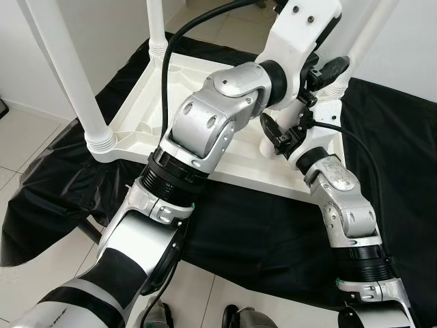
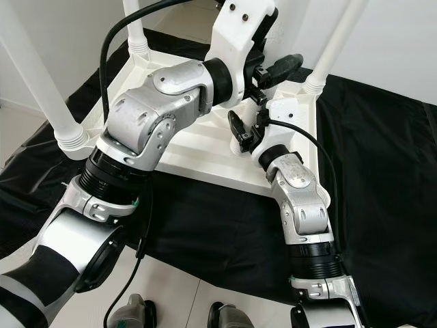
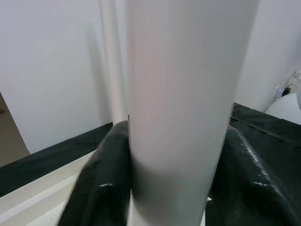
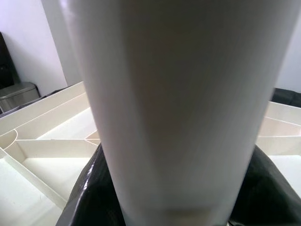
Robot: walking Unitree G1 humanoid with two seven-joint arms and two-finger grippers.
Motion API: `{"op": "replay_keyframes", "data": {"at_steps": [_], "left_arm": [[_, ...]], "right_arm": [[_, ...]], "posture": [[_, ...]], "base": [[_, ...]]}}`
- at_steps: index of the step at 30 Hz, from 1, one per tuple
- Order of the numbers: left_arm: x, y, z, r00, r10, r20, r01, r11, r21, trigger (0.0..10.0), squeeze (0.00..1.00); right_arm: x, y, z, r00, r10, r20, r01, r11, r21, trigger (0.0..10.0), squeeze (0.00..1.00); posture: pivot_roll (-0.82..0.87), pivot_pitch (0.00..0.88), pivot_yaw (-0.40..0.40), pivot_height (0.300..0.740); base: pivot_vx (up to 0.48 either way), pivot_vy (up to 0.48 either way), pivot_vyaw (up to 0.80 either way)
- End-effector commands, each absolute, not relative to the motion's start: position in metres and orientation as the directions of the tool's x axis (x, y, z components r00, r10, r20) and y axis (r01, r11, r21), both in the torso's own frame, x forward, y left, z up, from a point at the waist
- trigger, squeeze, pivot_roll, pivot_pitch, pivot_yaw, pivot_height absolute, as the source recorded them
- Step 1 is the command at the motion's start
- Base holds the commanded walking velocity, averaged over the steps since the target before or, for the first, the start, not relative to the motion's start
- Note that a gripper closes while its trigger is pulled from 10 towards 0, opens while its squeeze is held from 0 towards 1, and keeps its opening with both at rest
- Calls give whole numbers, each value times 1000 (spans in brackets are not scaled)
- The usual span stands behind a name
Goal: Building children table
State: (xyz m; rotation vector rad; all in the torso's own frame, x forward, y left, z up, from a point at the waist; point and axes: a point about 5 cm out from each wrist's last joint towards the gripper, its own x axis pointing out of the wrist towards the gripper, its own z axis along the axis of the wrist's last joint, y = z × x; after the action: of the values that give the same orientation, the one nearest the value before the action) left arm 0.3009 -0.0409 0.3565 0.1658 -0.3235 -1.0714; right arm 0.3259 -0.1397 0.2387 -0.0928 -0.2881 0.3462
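**Both grippers clamped on one table leg over the tabletop**

White children's table top [image 1: 225,160] lies upside down on a black sheet [image 1: 259,232] spread over a table on a tiled floor [image 1: 20,140]. Ribbed underside faces up.

Left side: a white leg [image 1: 65,72] stands upright in the near left corner socket. A second leg [image 1: 156,24] stands at the far left corner.

Left arm reaches across from the left over the tabletop. Left gripper [image 2: 283,67] sits on the leg, the higher of the two grips. In the left wrist view its black fingers [image 3: 101,183] press both sides of the white tube [image 3: 183,108], closed on it.

Right gripper [image 1: 276,137] is lower on the same leg, just above its lower end [image 1: 328,102]. In the right wrist view its fingers [image 4: 91,197] hug the leg [image 4: 174,103] on both sides, gripping it, with the table's ribbed compartments behind.

Leg is upright or close to it. It is not yet in a corner socket.

Robot's feet [image 1: 232,318] show at the near edge on the floor.
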Motion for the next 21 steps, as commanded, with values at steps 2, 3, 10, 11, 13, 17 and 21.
{"op": "replay_keyframes", "data": {"at_steps": [2, 3, 10, 11, 13, 17, 21], "left_arm": [[289, -46, 361, 373, -904, 207, 860, 421, 289, 10000, 1000], [287, -45, 361, 362, -909, 208, 871, 409, 273, 10000, 1000], [287, -40, 360, 367, -904, 218, 871, 416, 260, 10000, 1000], [287, -40, 360, 367, -904, 218, 871, 416, 260, 10000, 1000], [286, -36, 359, 375, -898, 231, 871, 427, 244, 10000, 1000], [285, -31, 359, 382, -887, 258, 862, 443, 246, 10000, 1000], [286, -18, 352, 415, -866, 278, 854, 476, 209, 10000, 0]], "right_arm": [[325, -146, 240, 909, 318, 268, -293, 947, -131, 10000, 0], [326, -146, 240, 911, 311, 273, -287, 950, -125, 10000, 0], [328, -152, 242, 923, 259, 284, -241, 966, -99, 10000, 0], [328, -152, 242, 923, 259, 284, -241, 966, -99, 10000, 0], [329, -158, 242, 933, 210, 292, -196, 977, -78, 10000, 0], [330, -169, 242, 943, 139, 303, -131, 990, -44, 10000, 0], [328, -180, 243, 944, 58, 325, -53, 998, -22, 10000, 0]], "posture": [[54, 120, -66, 740], [54, 124, -67, 740], [59, 131, -70, 740], [59, 131, -70, 740], [65, 134, -69, 740], [65, 135, -69, 740], [59, 138, -64, 740]], "base": [[0, 0, 0], [0, 0, 0], [0, 0, 0], [0, 0, 0], [0, 0, 0], [0, 0, 0], [0, 0, 0]]}}
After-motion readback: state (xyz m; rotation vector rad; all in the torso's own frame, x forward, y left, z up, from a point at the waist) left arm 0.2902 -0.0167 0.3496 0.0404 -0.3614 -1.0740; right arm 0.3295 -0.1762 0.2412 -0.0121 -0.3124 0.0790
